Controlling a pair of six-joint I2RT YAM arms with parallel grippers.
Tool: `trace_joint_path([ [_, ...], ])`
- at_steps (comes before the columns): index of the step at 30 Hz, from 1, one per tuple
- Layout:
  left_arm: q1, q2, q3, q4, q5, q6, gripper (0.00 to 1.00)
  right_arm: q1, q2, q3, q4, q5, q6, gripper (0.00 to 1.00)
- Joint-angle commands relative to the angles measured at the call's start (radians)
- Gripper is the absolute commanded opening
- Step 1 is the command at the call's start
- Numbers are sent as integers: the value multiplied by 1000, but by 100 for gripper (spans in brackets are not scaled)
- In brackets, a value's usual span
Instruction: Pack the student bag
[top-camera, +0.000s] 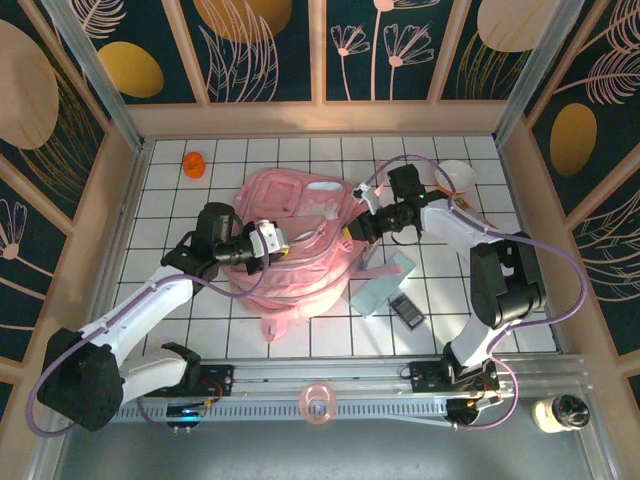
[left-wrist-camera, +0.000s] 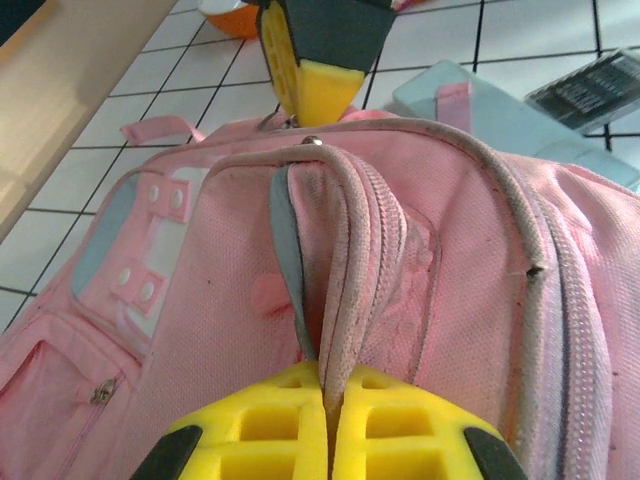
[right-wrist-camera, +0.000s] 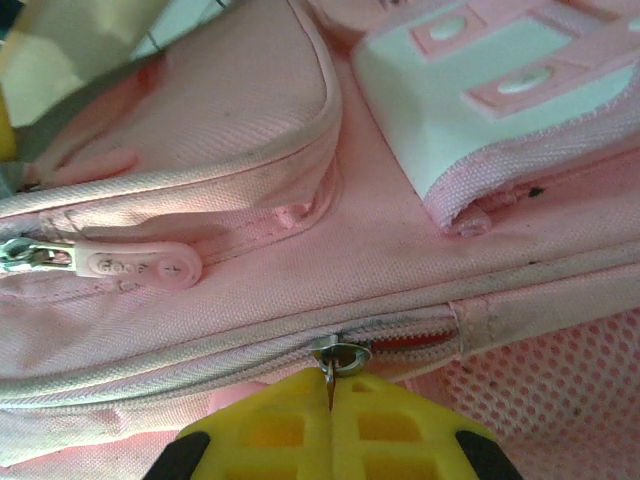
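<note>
Two grippers, both on the student bag (top-camera: 300, 245), which lies flat mid-table.

Nearest me, on the bag's near side, a pink ring (top-camera: 317, 403) sits idle by the base rail. Just right of the bag's near corner are a pale blue pouch (top-camera: 385, 288) and what looks like a calculator (top-camera: 406, 311). I take these as contents waiting to go in.

Left gripper (left-wrist-camera: 330, 425): pads closed flat on a raised fold (left-wrist-camera: 350, 250) of fabric along the bag's zip seam. I read this as an anchor, so the bag won't drag.

Right gripper (right-wrist-camera: 330, 405), at the bag's right edge: pads pinched on the metal zip slider (right-wrist-camera: 340, 354).

Judgement: this is the opening step. The zip looks mostly shut and nothing is packed yet. The pull must run along the teeth, and the risk is the slider slipping free.

Beyond the bag are an orange object (top-camera: 193, 163) far left and a white round object (top-camera: 456, 175) far right, both well apart from it.
</note>
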Motion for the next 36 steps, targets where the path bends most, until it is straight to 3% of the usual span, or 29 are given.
trace_joint_path([
  [1, -1, 5, 9, 37, -63, 59, 0, 63, 3, 82, -44, 68, 71, 0],
  [9, -2, 0, -2, -7, -112, 128, 0, 140, 56, 263, -211, 505, 14, 0],
  [11, -2, 2, 0, -11, -131, 130, 0, 151, 70, 314, -254, 554, 1, 0],
  [19, -2, 6, -4, 11, -198, 81, 0, 153, 77, 357, -367, 313, 48, 0],
  [24, -3, 10, -4, 0, -209, 99, 0, 159, 64, 337, -396, 473, 88, 0],
  [30, -3, 20, 20, 48, -184, -80, 0, 169, 33, 311, -358, 222, 194, 0],
  [36, -17, -28, -37, 227, -319, -391, 0, 216, -52, 215, -226, 133, 324, 0],
])
